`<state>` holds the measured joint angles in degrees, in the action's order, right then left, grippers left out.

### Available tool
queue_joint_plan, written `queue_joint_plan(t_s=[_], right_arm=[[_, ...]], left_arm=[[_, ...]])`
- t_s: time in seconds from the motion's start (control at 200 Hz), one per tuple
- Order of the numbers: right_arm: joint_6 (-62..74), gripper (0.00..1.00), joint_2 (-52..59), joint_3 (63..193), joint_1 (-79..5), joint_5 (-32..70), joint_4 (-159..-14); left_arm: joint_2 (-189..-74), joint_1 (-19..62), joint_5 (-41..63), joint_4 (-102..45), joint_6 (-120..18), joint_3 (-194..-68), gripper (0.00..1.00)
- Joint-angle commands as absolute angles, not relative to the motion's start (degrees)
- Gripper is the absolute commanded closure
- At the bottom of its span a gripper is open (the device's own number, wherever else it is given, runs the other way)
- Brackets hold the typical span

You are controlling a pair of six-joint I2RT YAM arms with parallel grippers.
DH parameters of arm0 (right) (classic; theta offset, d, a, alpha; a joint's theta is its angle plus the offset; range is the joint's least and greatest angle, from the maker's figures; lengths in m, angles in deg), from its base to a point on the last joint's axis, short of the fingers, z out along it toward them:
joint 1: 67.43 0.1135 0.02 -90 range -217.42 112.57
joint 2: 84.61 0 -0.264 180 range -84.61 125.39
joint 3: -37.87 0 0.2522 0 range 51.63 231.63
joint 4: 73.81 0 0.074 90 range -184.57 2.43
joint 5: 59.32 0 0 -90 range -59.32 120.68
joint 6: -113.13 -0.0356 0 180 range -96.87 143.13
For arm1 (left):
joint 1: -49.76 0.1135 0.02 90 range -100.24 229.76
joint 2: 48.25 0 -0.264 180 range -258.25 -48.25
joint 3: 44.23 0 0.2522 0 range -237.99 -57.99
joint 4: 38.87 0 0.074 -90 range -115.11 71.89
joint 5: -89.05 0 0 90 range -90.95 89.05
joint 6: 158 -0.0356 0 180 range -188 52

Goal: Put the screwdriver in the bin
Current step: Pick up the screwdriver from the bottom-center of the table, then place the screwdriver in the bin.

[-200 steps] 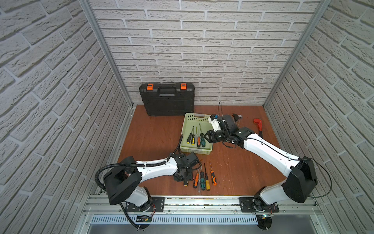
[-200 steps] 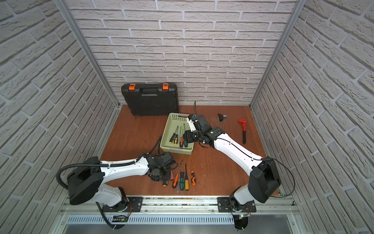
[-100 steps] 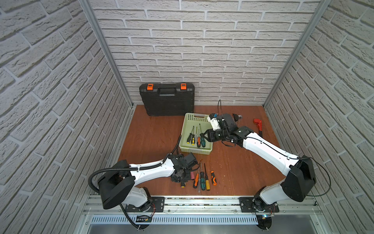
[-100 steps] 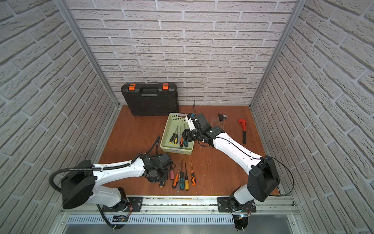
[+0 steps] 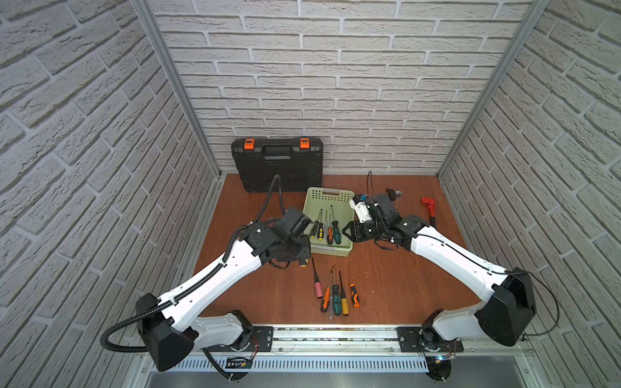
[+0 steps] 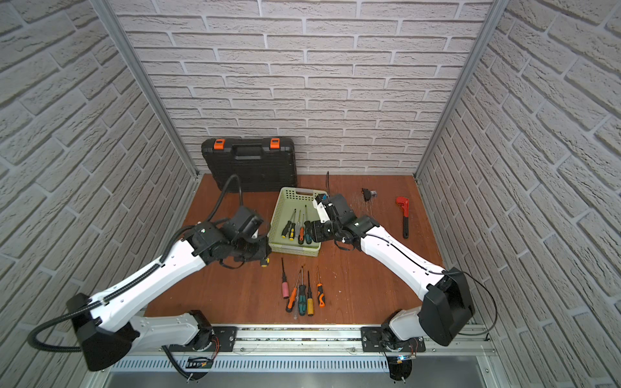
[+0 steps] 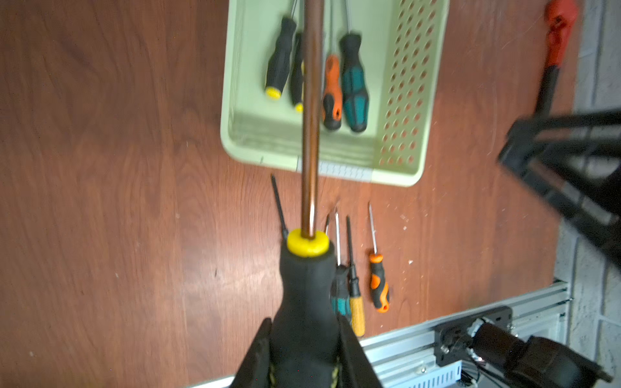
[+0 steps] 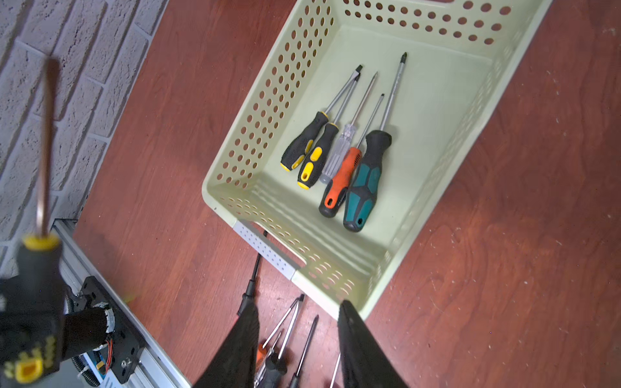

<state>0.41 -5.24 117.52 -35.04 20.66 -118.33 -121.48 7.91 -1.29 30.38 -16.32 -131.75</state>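
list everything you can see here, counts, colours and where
bin: one, pale green, mid-table
screwdrivers in the bin: five, black-yellow, clear, orange, teal handles, side by side
loose screwdrivers: about six, mixed handles, on table before the bin
held screwdriver: one, black, yellow collar
toolcase: one, black, orange latches, back wall
wrench: one, red, back right
small dark item: one, unidentifiable
table: red-brown
left gripper: shut on held screwdriver
right gripper: open, empty
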Motion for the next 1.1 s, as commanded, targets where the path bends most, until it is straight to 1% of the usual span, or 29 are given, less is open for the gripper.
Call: queue_joint_plan(t_s=[0.0, 0.195, 0.29, 0.36, 0.54, 0.715, 1.005, 1.05, 1.095], right_arm=[[-0.4, 0.59, -9.9, 116.9, -34.8, 22.2, -119.0], [1.2, 0.59, -15.3, 115.6, -34.7, 26.1, -124.5], [0.2, 0.59, -18.9, 112.5, -34.7, 27.7, -125.4], [-0.7, 0.59, -20.7, 110.8, -34.7, 28.1, -126.4], [-1.9, 0.59, -23.3, 107.2, -34.7, 27.9, -127.7], [-2.0, 0.59, -23.6, 105.6, -34.7, 27.6, -127.9], [-3.8, 0.59, -21.4, 102.7, -33.2, 26.4, -125.9], [-4.2, 0.59, -20.8, 102.2, -32.6, 26.0, -125.4], [-4.5, 0.59, -20.1, 102.1, -31.9, 25.9, -125.0]], left_arm=[[-131.5, 12.2, 0.9, 30.3, -28.6, -140.0, 0.88], [-153.8, 15.1, -1.0, 38.7, -39.9, -162.0, 0.9], [-161.4, 16.0, -0.9, 39.3, -42.0, -168.0, 0.89], [-166.1, 16.6, -0.3, 39.5, -42.3, -170.3, 0.91], [-170.7, 16.6, 0.2, 36.4, -41.6, -168.5, 0.92], [-171.4, 16.6, 2.0, 32.2, -40.6, -163.2, 0.91], [-172.6, 16.6, 1.5, 30.5, -40.3, -161.4, 0.9], [-172.6, 16.6, 1.6, 30.1, -40.1, -160.8, 0.89], [-172.6, 16.6, 1.7, 29.5, -40.0, -160.1, 0.85]])
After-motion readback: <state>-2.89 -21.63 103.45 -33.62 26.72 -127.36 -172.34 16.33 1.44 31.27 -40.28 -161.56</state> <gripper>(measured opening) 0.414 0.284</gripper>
